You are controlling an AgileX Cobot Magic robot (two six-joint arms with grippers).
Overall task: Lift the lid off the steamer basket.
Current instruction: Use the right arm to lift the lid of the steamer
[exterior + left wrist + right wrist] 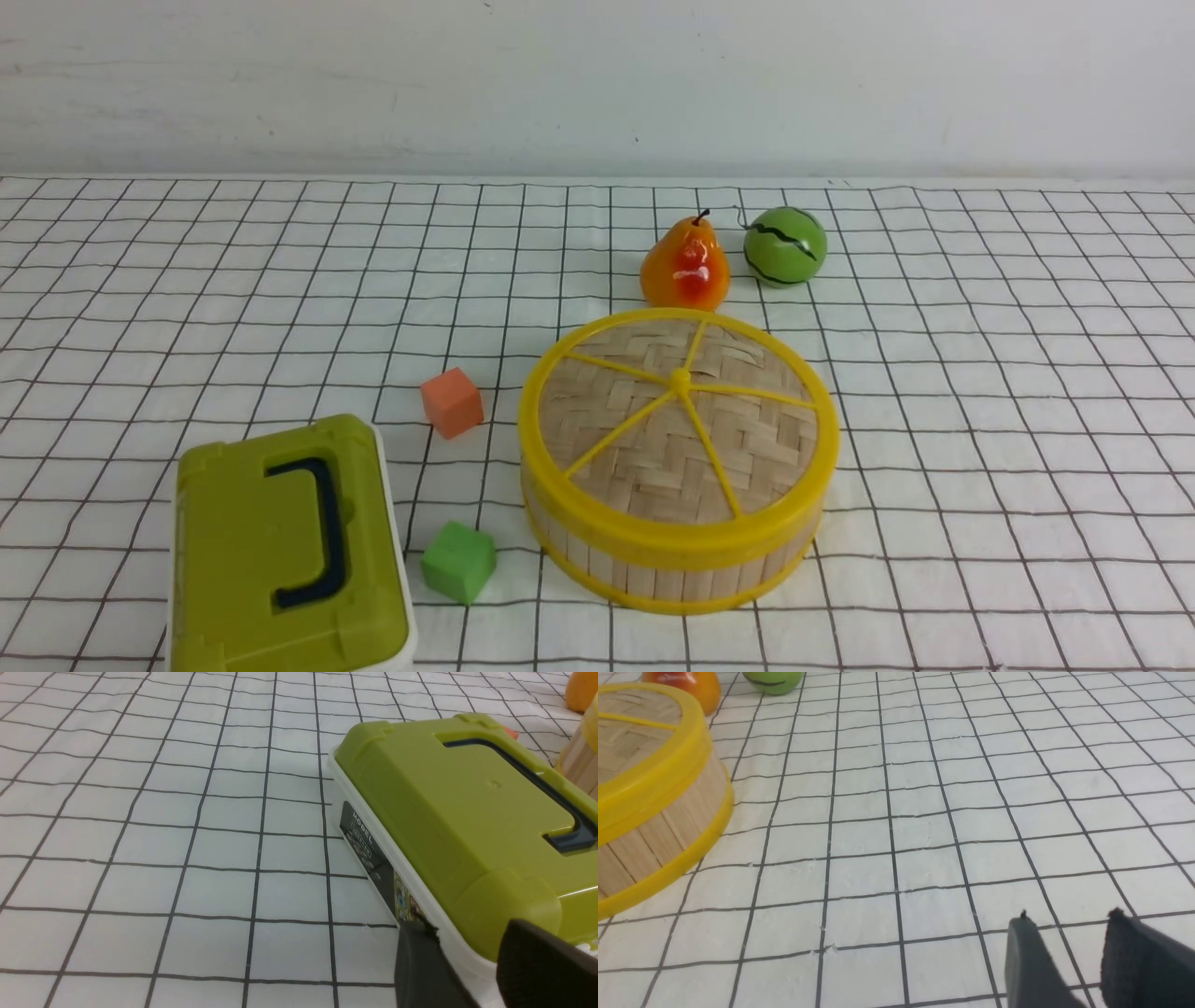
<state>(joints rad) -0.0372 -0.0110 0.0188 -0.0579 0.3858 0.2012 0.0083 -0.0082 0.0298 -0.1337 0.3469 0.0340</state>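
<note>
The lid [679,411], a woven bamboo disc with a yellow rim and thin yellow spokes, sits closed on the steamer basket [672,569], a low round tub with a bamboo-slat wall. Both also show in the right wrist view, the lid [642,732] over the basket wall [663,826]. Neither gripper shows in the front view. My right gripper [1069,921] is open and empty above bare cloth, off to the basket's right. My left gripper [462,933] is open and empty at the near corner of the olive-green box [467,812].
The olive-green box [285,551] with a dark handle stands at the front left. An orange cube [452,401] and a green cube [457,561] lie between it and the basket. A pear [685,265] and a green ball [785,246] sit behind the basket.
</note>
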